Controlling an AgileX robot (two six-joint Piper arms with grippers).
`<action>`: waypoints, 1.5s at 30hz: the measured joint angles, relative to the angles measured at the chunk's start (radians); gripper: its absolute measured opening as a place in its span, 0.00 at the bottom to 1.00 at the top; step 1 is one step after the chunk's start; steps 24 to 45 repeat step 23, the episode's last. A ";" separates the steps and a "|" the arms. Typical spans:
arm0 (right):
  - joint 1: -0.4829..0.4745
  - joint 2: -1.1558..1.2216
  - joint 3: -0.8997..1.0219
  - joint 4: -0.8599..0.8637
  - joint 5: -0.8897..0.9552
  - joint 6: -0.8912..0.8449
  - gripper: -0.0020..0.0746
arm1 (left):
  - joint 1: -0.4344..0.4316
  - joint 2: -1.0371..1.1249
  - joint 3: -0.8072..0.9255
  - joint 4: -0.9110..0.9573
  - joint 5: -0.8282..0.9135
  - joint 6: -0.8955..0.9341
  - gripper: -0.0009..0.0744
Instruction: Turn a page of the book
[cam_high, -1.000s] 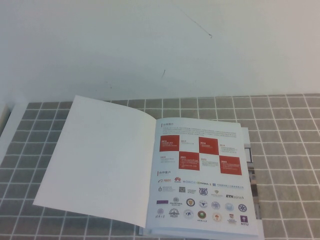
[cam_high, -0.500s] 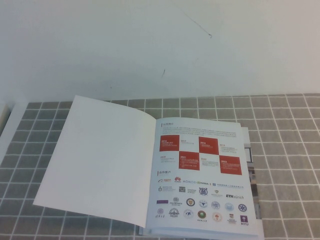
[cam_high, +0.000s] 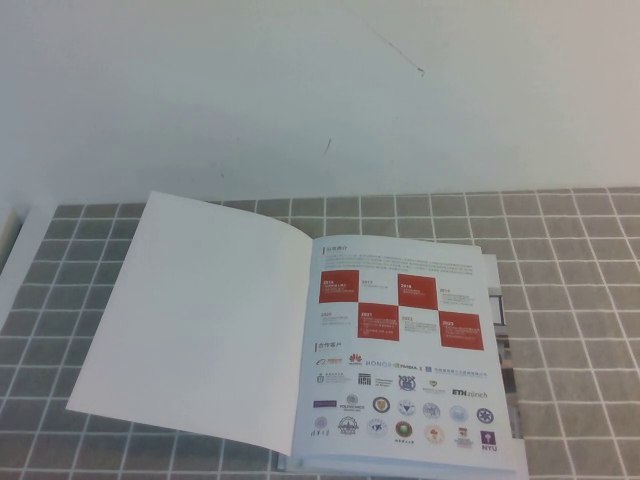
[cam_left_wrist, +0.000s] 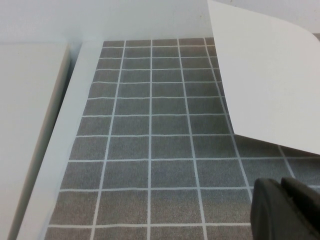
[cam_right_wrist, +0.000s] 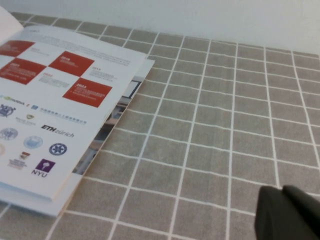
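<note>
The book (cam_high: 400, 350) lies open on the grey tiled mat. Its inner page with red squares and rows of logos faces up; it also shows in the right wrist view (cam_right_wrist: 55, 105). The page (cam_high: 200, 310), the cover leaf, is turned over to the left with its plain white side up, and its outer edge stands a little off the mat (cam_left_wrist: 270, 85). Neither gripper shows in the high view. My left gripper (cam_left_wrist: 282, 210) is shut and empty, above the mat to the left of the page. My right gripper (cam_right_wrist: 287, 212) is shut and empty, above the mat to the right of the book.
The grey tiled mat (cam_high: 570, 280) covers the table up to a white wall (cam_high: 300, 90). A white raised ledge (cam_left_wrist: 30, 125) borders the mat on its left side.
</note>
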 joint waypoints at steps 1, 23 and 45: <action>-0.004 0.000 0.000 -0.010 -0.001 0.011 0.02 | 0.000 0.000 0.000 0.000 0.000 0.000 0.01; -0.137 0.000 0.000 -0.101 -0.006 0.148 0.02 | 0.000 0.000 0.000 0.000 0.002 -0.002 0.01; -0.137 0.000 0.000 -0.101 -0.006 0.148 0.02 | 0.000 0.000 0.000 0.000 0.002 -0.002 0.01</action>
